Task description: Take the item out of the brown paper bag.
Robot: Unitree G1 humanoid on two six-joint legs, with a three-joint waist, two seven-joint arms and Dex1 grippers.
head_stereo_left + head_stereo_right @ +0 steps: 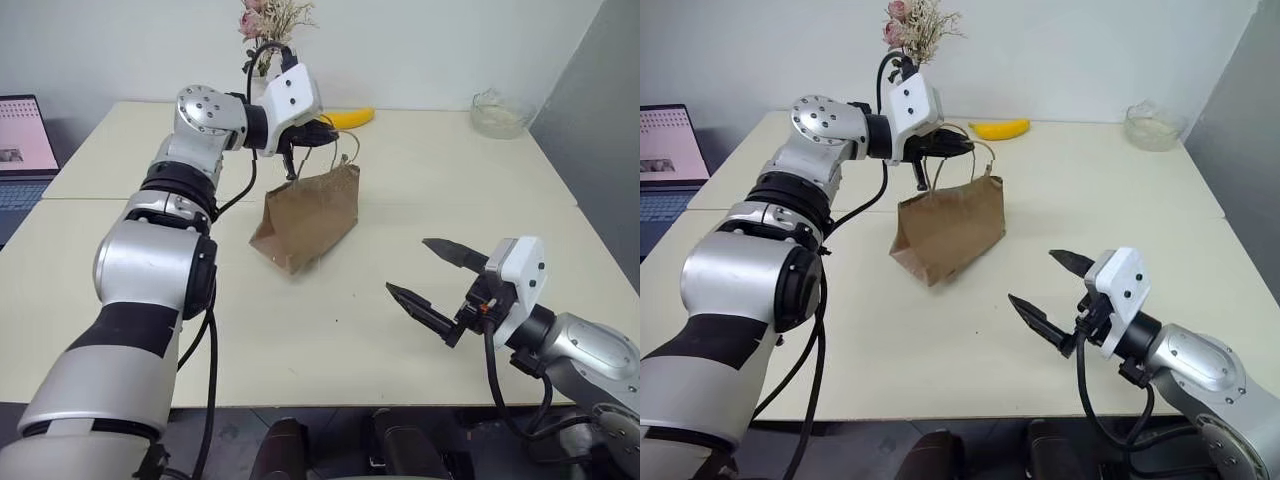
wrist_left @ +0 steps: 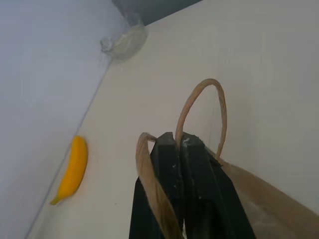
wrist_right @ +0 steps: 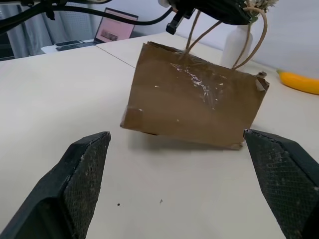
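Note:
The brown paper bag hangs tilted from its tan loop handles near the middle of the table, its low corner at the tabletop. My left gripper is shut on a handle above the bag's top edge; in the left wrist view the loop comes out from between the black fingers. My right gripper stands open near the table's front right, apart from the bag, and points at its broad side. The item is hidden; the bag's inside cannot be seen.
A yellow banana lies behind the bag near the far edge. A glass bowl sits at the far right corner. A vase of dried flowers stands at the back, and a laptop at the left. The table is pale.

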